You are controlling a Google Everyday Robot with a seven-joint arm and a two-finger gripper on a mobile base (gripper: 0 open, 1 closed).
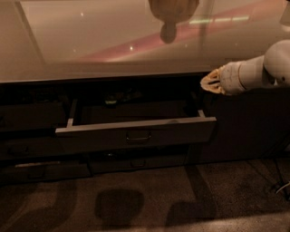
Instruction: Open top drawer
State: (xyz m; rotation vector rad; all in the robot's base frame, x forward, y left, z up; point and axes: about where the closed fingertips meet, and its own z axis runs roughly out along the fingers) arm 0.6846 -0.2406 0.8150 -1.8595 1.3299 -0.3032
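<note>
Looking from the front, you see a glossy pale tabletop (90,50) spanning the whole width, with a pinkish streak of light and a blurred round reflection (170,13) near its far edge. Below the front edge the cabinet is dark, with a shallower drawer front (45,170) low at the left above a brown speckled floor (136,199).

Under the middle of the front edge, the top drawer (136,131) stands pulled out. It has a wide dark grey front, a small loop handle (138,136) at centre, and a pale rim and sides. Its inside is too dim to read.

Toward the front right corner, the end effector (209,81) hangs level with the tabletop's front edge. It points left, above the drawer's right end and apart from it. Its fingers are together.
</note>
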